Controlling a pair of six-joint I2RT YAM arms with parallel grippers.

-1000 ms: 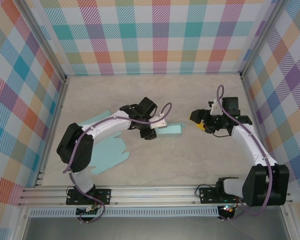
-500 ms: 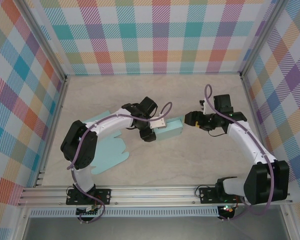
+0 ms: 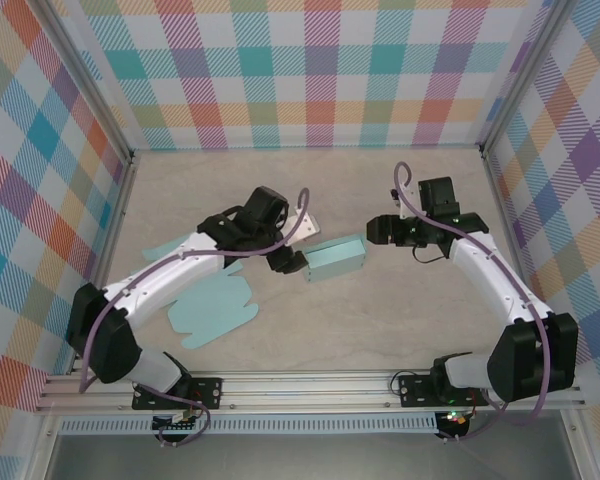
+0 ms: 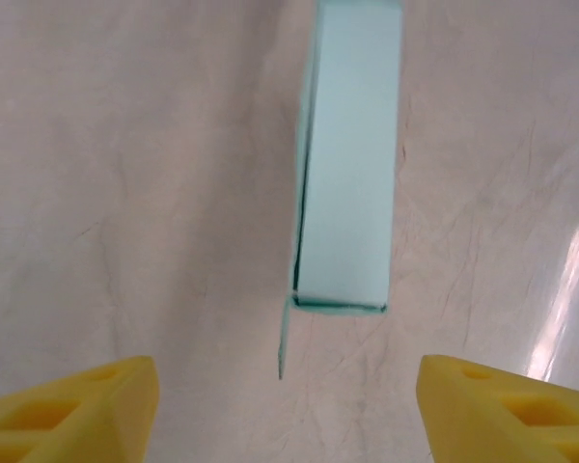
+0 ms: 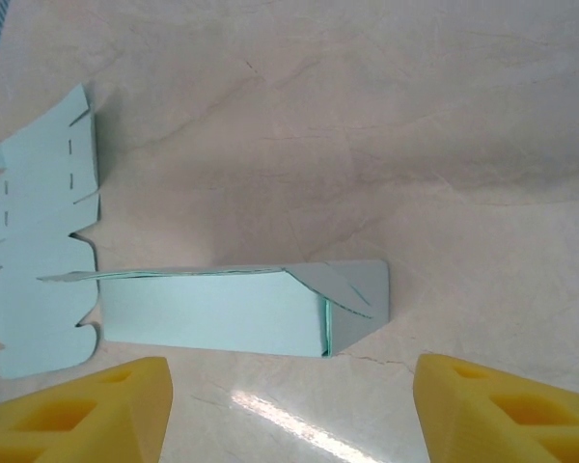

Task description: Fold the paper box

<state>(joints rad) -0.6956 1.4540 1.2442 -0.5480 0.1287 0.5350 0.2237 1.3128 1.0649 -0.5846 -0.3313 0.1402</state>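
The light teal paper box [image 3: 336, 258] lies folded into a long closed shape on the table, tilted slightly. My left gripper [image 3: 289, 262] sits just off its left end, open with nothing between the yellow fingers. In the left wrist view the box [image 4: 348, 174] stretches away ahead of the left gripper [image 4: 288, 410], with a thin flap edge sticking out at its near corner. My right gripper [image 3: 379, 230] hovers off the box's right end, open and apart from it. In the right wrist view the box [image 5: 234, 311] lies crosswise beyond the right gripper [image 5: 291, 415], a thin flap sticking out past its left end.
Flat teal paper cutouts lie on the left side of the table, one [image 3: 213, 311] near the left arm and one [image 3: 163, 247] farther back; a cutout [image 5: 41, 260] shows at the left of the right wrist view. Plaid walls [image 3: 300, 70] enclose the table.
My left gripper has opened, let go of the box and drawn back to the left. The box now lies free, slightly turned. My right gripper has moved a little left and back.
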